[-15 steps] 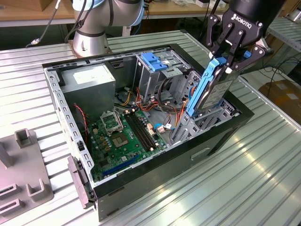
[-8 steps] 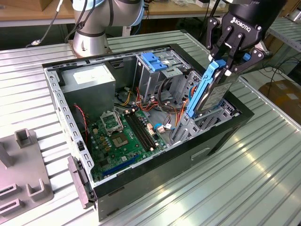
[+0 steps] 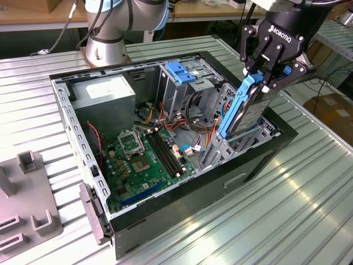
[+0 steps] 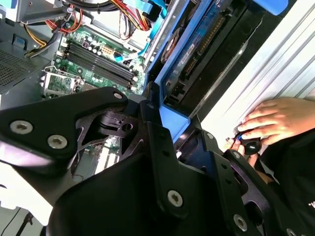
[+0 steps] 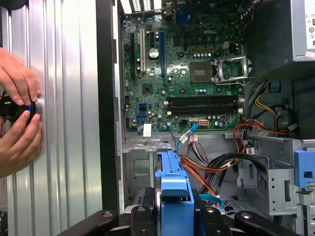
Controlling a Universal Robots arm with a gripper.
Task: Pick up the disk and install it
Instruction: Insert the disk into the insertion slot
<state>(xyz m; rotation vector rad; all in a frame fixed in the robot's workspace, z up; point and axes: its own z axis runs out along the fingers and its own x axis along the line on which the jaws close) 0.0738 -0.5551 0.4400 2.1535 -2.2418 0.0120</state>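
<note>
Bright, even light is cast from overhead. In the exterior view glare streaks are laid on the metal table [image 3: 309, 187] beside the computer case [image 3: 182, 207], and a dull sheen is carried by the disk [image 3: 253, 116] standing out of it. In the second wrist view the table is washed near white and the gripper [image 4: 172, 123] rendered almost in silhouette. In the first wrist view deep shadow is held inside the case beside the power supply [image 5: 302, 24].

The open computer case [image 3: 182, 207] I work over sits mid-frame in the exterior view on a ribbed metal table [image 3: 298, 210]. Inside, I see a green motherboard [image 3: 146, 160] lower centre, a grey power supply [image 3: 105, 94] upper left and a blue bracket [image 3: 179, 72] top centre. A grey fixture [image 3: 27, 212] lies lower left.
</note>
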